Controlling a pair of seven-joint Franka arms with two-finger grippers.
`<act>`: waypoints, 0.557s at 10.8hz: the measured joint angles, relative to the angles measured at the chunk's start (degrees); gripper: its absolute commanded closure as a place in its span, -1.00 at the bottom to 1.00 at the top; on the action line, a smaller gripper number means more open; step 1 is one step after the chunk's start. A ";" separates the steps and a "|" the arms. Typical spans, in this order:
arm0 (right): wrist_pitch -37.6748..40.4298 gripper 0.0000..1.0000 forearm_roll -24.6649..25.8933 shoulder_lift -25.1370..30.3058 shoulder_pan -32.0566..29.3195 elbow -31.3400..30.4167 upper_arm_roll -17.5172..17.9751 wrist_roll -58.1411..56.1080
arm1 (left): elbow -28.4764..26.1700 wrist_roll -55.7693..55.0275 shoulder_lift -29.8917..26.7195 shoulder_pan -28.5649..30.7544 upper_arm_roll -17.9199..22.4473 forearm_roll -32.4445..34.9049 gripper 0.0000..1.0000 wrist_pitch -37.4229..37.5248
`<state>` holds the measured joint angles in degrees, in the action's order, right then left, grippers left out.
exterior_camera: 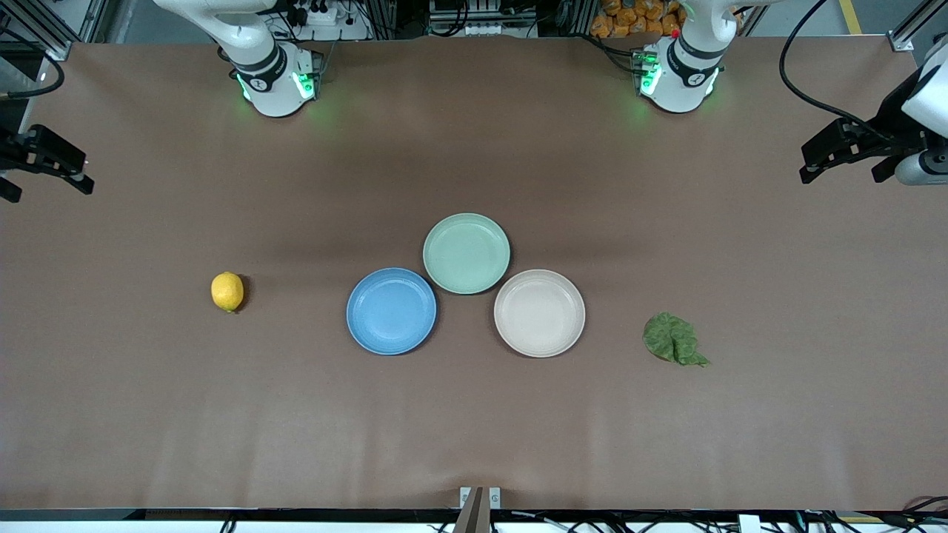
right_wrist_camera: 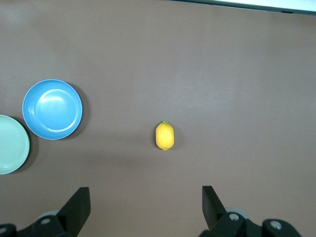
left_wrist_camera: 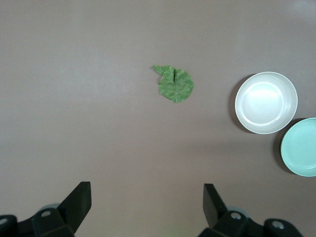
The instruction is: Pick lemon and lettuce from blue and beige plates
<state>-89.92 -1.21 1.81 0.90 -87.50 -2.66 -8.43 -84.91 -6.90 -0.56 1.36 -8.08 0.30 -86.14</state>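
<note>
In the front view, the lemon point(exterior_camera: 227, 292) lay on the bare table point(exterior_camera: 474, 429), well apart from the blue plate point(exterior_camera: 392, 311), toward the right arm's end. The lettuce point(exterior_camera: 672, 340) lay on the table too, near the beige plate point(exterior_camera: 539, 313) but not on it, toward the left arm's end. A mint-green plate point(exterior_camera: 466, 253) stood between the two plates, farther from the camera. All three plates were empty, so the pictures did not agree with the task sentence. The right gripper point(exterior_camera: 46, 161) and the left gripper point(exterior_camera: 844, 152) hung at the table's two ends, the left one still, the right one already moving.

In the left wrist view, the left gripper point(left_wrist_camera: 147, 205) stood wide open and held nothing. The lettuce point(left_wrist_camera: 175, 84) looked thin, soft and very light; a pinch at the folded middle ridge would probably hold best.

In the right wrist view, the right gripper point(right_wrist_camera: 146, 205) was also fully open and empty. The lemon point(right_wrist_camera: 165, 136) seemed firm, smooth and likely to roll; closing across its short width seemed safest.
</note>
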 measured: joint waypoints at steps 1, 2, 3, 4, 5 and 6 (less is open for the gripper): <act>1.33 -1.00 0.00 -0.10 0.26 0.04 -0.07 0.14 | 0.00 0.00 0.00 0.00 0.00 0.00 -1.00 0.00; 2.86 -1.00 0.00 -0.28 0.32 0.20 -0.12 0.59 | 0.00 0.00 0.01 0.00 0.00 0.00 -1.00 0.00; 4.66 -1.00 -0.07 -0.64 0.38 0.51 -0.15 1.78 | 0.00 0.00 0.01 0.00 0.00 0.00 -1.00 0.00; 5.80 -1.00 -0.11 -1.06 0.71 0.82 -0.15 3.69 | 0.00 0.00 0.02 0.00 0.00 0.00 -1.00 0.00; 6.29 -1.00 -0.12 -1.37 1.24 0.96 -0.14 5.56 | 0.00 0.00 0.03 0.00 0.00 0.00 -1.00 0.00; 6.61 -1.00 -0.12 -1.63 1.82 1.07 -0.14 7.12 | 0.00 0.00 0.03 0.00 0.00 0.00 -1.00 0.00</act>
<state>-83.32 -1.33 0.17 2.72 -86.43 -2.81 -1.32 -84.91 -6.90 -0.53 1.36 -8.08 0.30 -86.14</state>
